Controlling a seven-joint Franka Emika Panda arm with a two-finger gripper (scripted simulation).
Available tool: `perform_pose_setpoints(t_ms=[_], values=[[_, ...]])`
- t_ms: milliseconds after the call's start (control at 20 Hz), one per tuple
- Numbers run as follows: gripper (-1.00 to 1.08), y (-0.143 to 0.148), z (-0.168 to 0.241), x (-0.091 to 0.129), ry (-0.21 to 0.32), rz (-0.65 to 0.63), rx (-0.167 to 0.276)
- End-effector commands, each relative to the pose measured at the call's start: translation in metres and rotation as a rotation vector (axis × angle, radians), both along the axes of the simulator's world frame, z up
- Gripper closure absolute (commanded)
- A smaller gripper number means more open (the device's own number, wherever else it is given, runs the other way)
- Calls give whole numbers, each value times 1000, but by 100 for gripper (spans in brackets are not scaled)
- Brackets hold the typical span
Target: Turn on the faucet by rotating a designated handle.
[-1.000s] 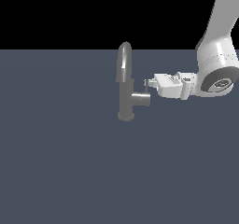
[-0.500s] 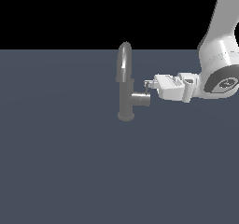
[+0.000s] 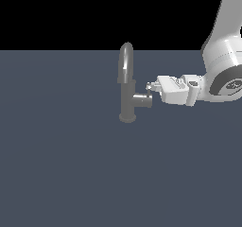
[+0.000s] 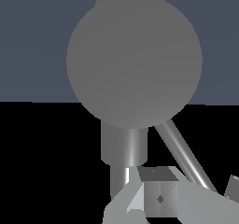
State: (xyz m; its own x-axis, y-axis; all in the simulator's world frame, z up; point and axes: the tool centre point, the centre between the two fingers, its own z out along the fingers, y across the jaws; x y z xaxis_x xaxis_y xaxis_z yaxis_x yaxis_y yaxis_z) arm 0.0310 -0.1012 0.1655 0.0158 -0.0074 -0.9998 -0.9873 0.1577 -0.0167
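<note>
Reaching level from the exterior view's right, gripper [image 3: 150, 87] at the faucet's [image 3: 126, 86] side stub; jaws' gap unclear.
Standing upright on the table [image 3: 61, 164], spout arched overhead, stub lying horizontal toward the gripper; handle [image 4: 183, 155] slanting off the stub's end.

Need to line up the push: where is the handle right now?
In the exterior view the handle sits at the outer end of the faucet's side stub, on its right, right beside the hand tips.
</note>
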Motion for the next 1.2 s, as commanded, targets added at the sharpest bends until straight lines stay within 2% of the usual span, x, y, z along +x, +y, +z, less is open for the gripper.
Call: perform_pose_setpoints(t_ms=[0,400,450,500,1000,1050,1100,1150], values=[[108,1,-9,-13,13,4,5],[108,5,-24,-42,14,6,7],[108,5,-24,-42,14,6,7],[108,5,-13,-31,-9,5,1],[108,7,-80,-54,14,6,7],[108,7,-80,-54,14,6,7],[108,8,-55,-42,-25,13,6],[108,7,-58,-41,-23,12,6]])
